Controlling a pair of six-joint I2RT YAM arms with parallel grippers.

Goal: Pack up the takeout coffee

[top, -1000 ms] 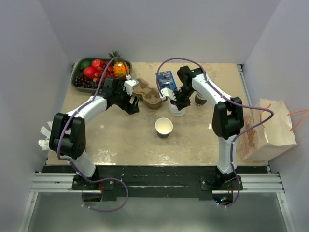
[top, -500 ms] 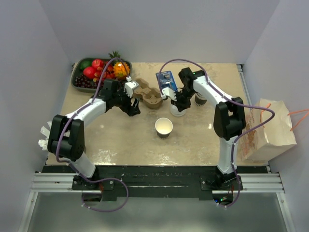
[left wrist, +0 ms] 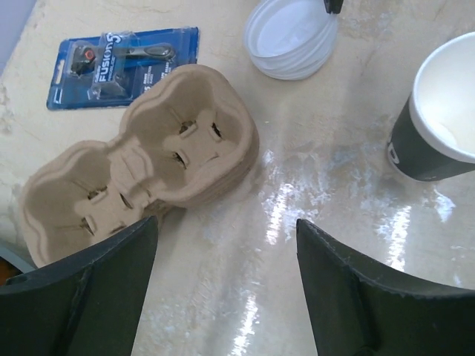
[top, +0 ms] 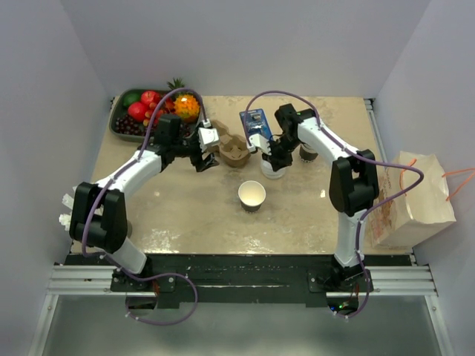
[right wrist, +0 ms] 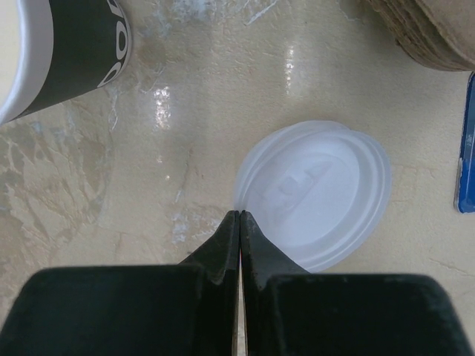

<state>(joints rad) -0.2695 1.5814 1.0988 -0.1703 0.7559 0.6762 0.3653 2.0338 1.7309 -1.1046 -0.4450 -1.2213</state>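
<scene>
Near the middle of the surface (top: 185,215) stands the dark paper cup (top: 252,196) (left wrist: 445,111) (right wrist: 67,44), upright and open-topped, its pale inside showing. Its white lid (top: 273,170) (left wrist: 291,37) (right wrist: 315,193) is not on it but lies flat on the surface just behind the cup, apart from it. The right pincer (top: 273,160) (right wrist: 240,215) hangs over the lid with its fingers pressed together and the lid's near rim between them. To the left of the lid sits the pulp carrier (top: 230,147) (left wrist: 141,170), with a blue blister pack (top: 255,121) (left wrist: 122,63) behind it. The left pincer (top: 202,157) (left wrist: 226,230) hovers beside the carrier, fingers spread wide apart and holding nothing.
</scene>
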